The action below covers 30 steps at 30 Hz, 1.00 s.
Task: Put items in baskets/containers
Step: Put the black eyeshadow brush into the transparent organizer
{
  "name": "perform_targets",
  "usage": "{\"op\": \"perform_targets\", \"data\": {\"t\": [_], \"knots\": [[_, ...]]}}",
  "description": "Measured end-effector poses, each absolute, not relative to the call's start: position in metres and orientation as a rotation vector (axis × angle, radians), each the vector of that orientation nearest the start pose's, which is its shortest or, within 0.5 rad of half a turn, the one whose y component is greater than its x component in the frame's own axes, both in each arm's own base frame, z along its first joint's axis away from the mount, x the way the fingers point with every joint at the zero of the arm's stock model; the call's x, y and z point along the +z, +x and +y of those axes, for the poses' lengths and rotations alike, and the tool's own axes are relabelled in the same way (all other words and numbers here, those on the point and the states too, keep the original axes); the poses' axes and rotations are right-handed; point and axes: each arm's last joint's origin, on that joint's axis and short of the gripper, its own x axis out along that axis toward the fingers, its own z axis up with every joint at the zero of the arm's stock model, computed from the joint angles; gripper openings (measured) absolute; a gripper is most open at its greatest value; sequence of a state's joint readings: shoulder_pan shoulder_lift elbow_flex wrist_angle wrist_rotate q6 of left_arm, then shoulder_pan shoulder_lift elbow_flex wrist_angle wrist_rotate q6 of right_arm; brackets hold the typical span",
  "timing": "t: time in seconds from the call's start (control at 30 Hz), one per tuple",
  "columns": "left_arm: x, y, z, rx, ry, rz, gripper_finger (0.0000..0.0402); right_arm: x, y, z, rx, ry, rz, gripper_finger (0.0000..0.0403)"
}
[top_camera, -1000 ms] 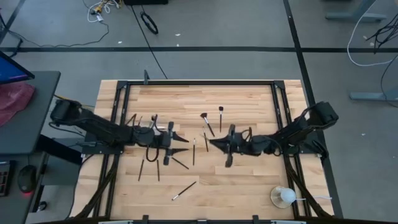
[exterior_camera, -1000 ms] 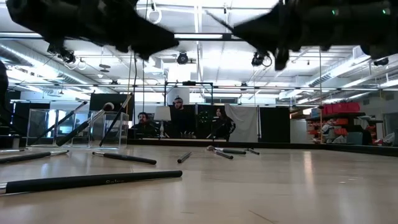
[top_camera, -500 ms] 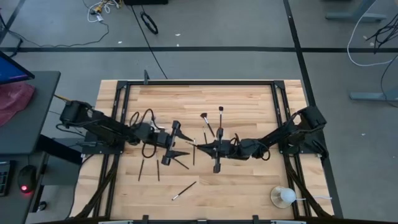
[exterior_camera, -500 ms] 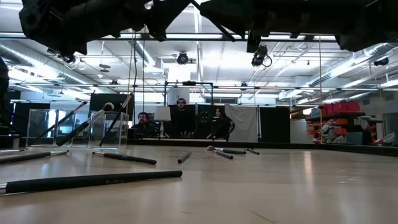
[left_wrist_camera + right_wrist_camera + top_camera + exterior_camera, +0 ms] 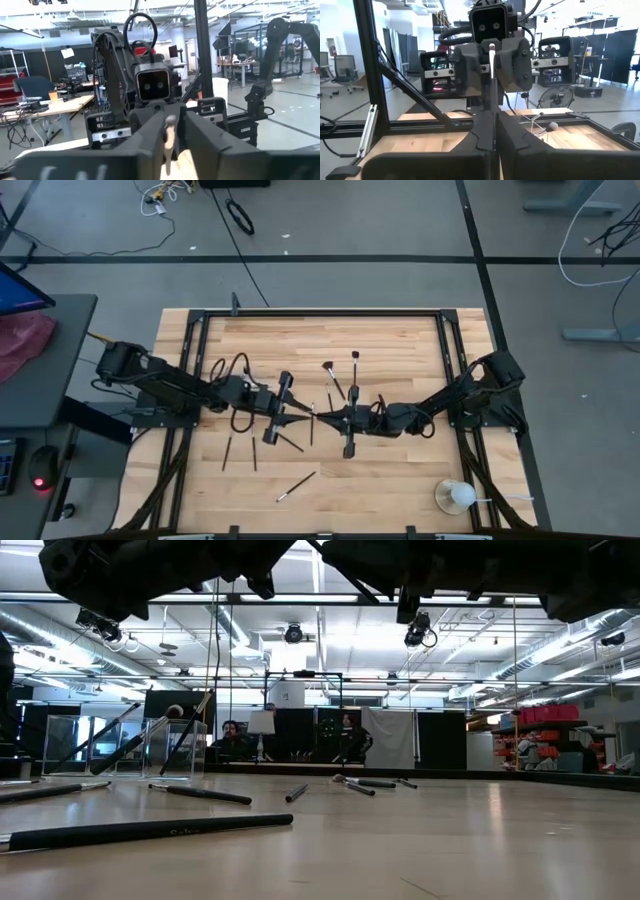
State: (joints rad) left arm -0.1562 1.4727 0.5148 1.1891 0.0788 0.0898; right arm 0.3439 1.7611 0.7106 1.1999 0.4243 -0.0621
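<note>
My two grippers meet tip to tip above the table's middle: left gripper (image 5: pixel 302 412), right gripper (image 5: pixel 324 415). The right is shut, and the left is closing, on one slim dark makeup brush (image 5: pixel 492 95) that spans the short gap between them. Other brushes lie flat on the wood, among them two with tufts (image 5: pixel 333 378) (image 5: pixel 354 367), one under the grippers (image 5: pixel 311 426), and some nearer the front (image 5: pixel 296 486) (image 5: pixel 227 452). The clear cup (image 5: pixel 172 748) stands toward the far left with several brushes leaning in it. In the high view my left arm partly hides it. My left gripper is closing on the brush near its pale end (image 5: pixel 491 50) with its two fingers, coming level from the table's left. That end pokes out just past the fingers. My right gripper pinches the brush's other part (image 5: pixel 493 117) between its fingers (image 5: pixel 510 135), level from the table's right, along the shaft. The brush is lifted clear of the table.
A white ball-like object on a stick (image 5: pixel 455 496) sits at the near right corner. A black frame (image 5: pixel 320 313) borders the wooden top. Loose brushes lie across the middle and left front. People sit in the room beyond the far edge (image 5: pixel 232 737).
My right gripper has moved toward the table's left and my left gripper toward the right, so that they now meet over the middle. In the low view both have risen. The brushes on the table have stayed put.
</note>
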Motion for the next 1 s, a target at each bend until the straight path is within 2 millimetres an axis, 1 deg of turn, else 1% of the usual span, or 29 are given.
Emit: {"op": "perform_targets", "data": {"t": [0.1,0.17,0.27,0.33,0.47,0.53,0.6,0.77,0.87,0.93,1.0], "knots": [[0.221,0.275,-0.046,-0.223,0.083,-0.229,0.0034,0.194,0.321,0.103,-0.080,-0.007,-0.134,0.0008],[0.220,0.275,-0.046,-0.224,0.087,-0.217,0.0017,0.193,0.321,0.103,-0.082,-0.009,-0.128,0.0010],[0.218,0.275,-0.046,-0.225,0.083,-0.190,0.0018,0.192,0.321,0.102,-0.099,-0.019,-0.101,0.0023],[0.219,0.274,-0.045,-0.214,0.083,-0.157,0.0020,0.193,0.320,0.101,-0.137,-0.025,-0.076,0.0040],[0.227,0.261,-0.041,-0.155,0.071,-0.039,0.0017,0.201,0.315,0.096,-0.240,0.002,-0.019,0.0079],[0.238,0.252,-0.038,-0.103,0.068,0.044,0.0017,0.200,0.313,0.094,-0.270,0.006,0.033,0.0098],[0.251,0.242,-0.036,-0.035,0.075,0.165,0.0019,0.198,0.312,0.093,-0.284,0.010,0.060,0.0115],[0.299,0.209,-0.034,0.197,0.090,0.509,0.0020,0.192,0.313,0.090,-0.294,0.014,0.100,0.0141],[0.323,0.190,-0.028,0.328,0.037,0.672,0.0020,0.191,0.313,0.089,-0.297,0.014,0.103,0.0147],[0.330,0.178,-0.023,0.398,-0.007,0.778,0.0021,0.191,0.313,0.088,-0.299,0.011,0.111,0.0148],[0.329,0.169,-0.017,0.477,-0.039,0.851,0.0021,0.191,0.314,0.088,-0.299,0.011,0.108,0.0148]]}}
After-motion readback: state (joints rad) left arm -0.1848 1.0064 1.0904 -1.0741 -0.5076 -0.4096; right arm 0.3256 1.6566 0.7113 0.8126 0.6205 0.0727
